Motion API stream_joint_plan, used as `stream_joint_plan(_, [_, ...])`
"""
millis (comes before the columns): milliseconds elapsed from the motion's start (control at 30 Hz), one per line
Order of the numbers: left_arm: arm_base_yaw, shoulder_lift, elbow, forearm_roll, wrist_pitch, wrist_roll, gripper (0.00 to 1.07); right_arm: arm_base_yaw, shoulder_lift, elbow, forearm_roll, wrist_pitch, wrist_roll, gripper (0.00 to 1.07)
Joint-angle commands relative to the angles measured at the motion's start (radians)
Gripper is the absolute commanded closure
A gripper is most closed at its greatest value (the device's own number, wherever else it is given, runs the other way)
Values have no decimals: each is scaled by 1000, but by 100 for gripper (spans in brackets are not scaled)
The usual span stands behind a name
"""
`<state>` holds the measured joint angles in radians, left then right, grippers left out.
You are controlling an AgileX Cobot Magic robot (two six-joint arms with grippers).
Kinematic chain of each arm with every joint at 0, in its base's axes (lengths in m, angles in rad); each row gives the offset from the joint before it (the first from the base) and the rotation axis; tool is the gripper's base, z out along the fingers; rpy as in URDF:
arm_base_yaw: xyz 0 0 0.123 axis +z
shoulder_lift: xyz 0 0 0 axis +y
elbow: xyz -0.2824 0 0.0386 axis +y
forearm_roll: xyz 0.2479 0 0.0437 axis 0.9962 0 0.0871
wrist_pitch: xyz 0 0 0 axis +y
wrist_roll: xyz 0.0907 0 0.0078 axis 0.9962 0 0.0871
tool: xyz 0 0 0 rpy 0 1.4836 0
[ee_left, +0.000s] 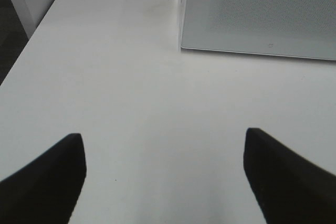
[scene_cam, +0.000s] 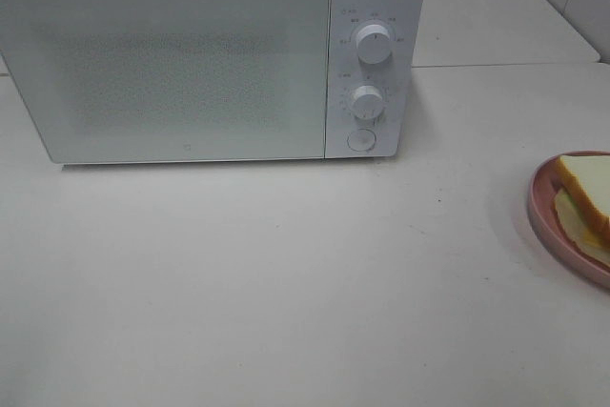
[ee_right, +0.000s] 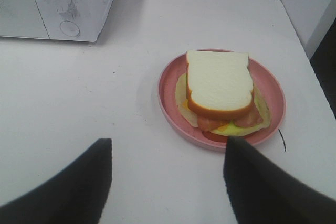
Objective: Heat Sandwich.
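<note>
The sandwich (ee_right: 219, 85), pale bread with a tan crust and yellow and red filling, lies on a round pink plate (ee_right: 169, 85). In the exterior high view the sandwich (scene_cam: 586, 188) and the plate (scene_cam: 545, 207) show only partly at the right edge. The white microwave (scene_cam: 210, 54) stands at the back with its door shut. It also shows in the left wrist view (ee_left: 262, 14) and the right wrist view (ee_right: 58, 3). My right gripper (ee_right: 168, 153) is open and empty, short of the plate. My left gripper (ee_left: 165, 142) is open and empty over the bare table, short of the microwave's door.
The microwave has two knobs (scene_cam: 374, 43) and a round button (scene_cam: 361, 140) on its right panel. The white table (scene_cam: 286, 274) ends at an edge (ee_left: 31, 40) beside the left arm. A thin dark mark (ee_right: 282, 139) lies by the plate.
</note>
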<state>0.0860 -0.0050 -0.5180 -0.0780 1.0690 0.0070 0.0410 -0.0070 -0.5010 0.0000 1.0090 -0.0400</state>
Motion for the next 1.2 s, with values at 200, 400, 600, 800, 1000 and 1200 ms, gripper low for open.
stream_joint_plan(200, [0, -23, 2, 5, -1, -7, 30, -3, -25, 1, 0, -12, 3, 46])
stream_joint_plan(400, [0, -23, 2, 5, -1, -7, 30, -3, -25, 1, 0, -12, 3, 46])
stream_joint_plan(600, [0, -23, 2, 5, -1, -7, 30, -3, -25, 1, 0, -12, 3, 46])
stream_joint_plan(800, [0, -23, 2, 5, -1, -7, 30, -3, -25, 1, 0, -12, 3, 46])
stream_joint_plan(1000, [0, -23, 2, 5, -1, -7, 30, -3, -25, 1, 0, -12, 3, 46])
stream_joint_plan(1200, [0, -23, 2, 5, -1, -7, 30, -3, -25, 1, 0, -12, 3, 46])
